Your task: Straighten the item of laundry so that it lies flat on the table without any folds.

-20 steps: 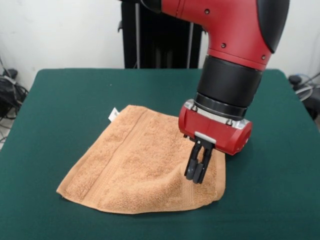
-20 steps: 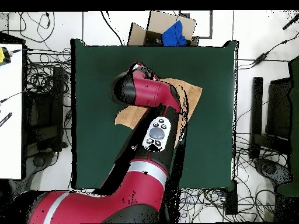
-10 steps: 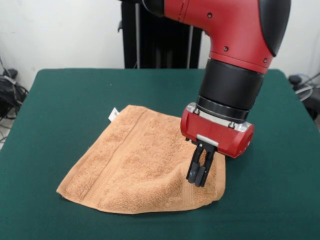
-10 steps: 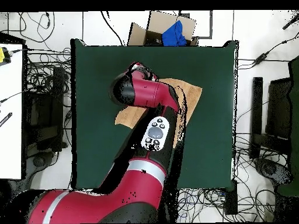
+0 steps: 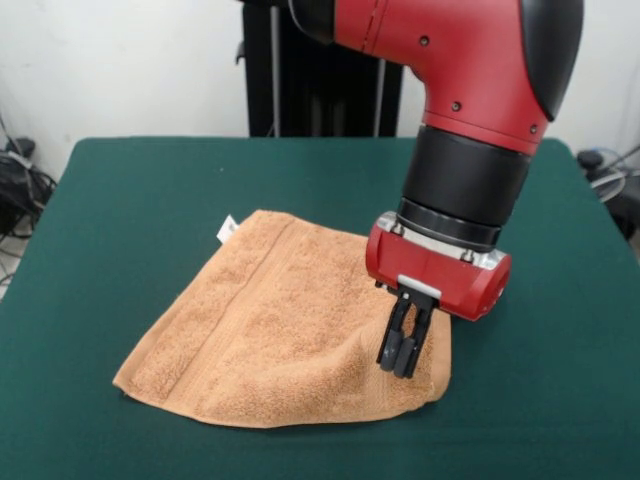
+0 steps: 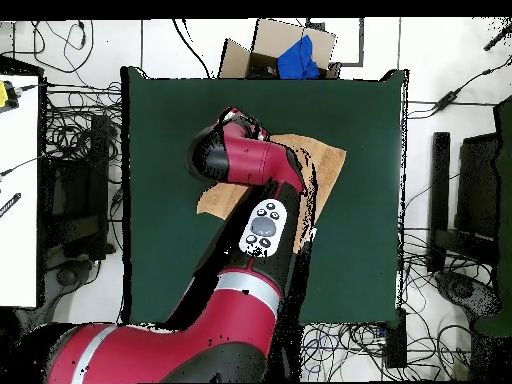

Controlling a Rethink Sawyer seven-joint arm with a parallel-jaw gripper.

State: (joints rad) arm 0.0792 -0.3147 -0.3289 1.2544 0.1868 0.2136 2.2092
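Observation:
The light orange-tan towel (image 5: 270, 325) lies on the dark green table (image 5: 130, 200), near its front middle, with a white tag (image 5: 227, 229) at its far left corner. It lies mostly flat, with a small raised ridge near its right edge. My gripper (image 5: 402, 358) points down at that ridge, its fingers (image 5: 409, 345) together and empty above the cloth. In the overhead view the red arm (image 6: 250, 165) covers the gripper and most of the towel (image 6: 327, 160), and only the towel's ends show on the table (image 6: 360, 230).
The robot's black pedestal (image 5: 320, 90) stands behind the table's far edge. A cardboard box with blue cloth (image 6: 290, 52) sits off the table's top edge in the overhead view. Cables and equipment (image 6: 460, 240) surround the table.
My gripper has shifted slightly to the right and toward the table's front edge in the front view, still above the towel's raised ridge. The towel has barely moved.

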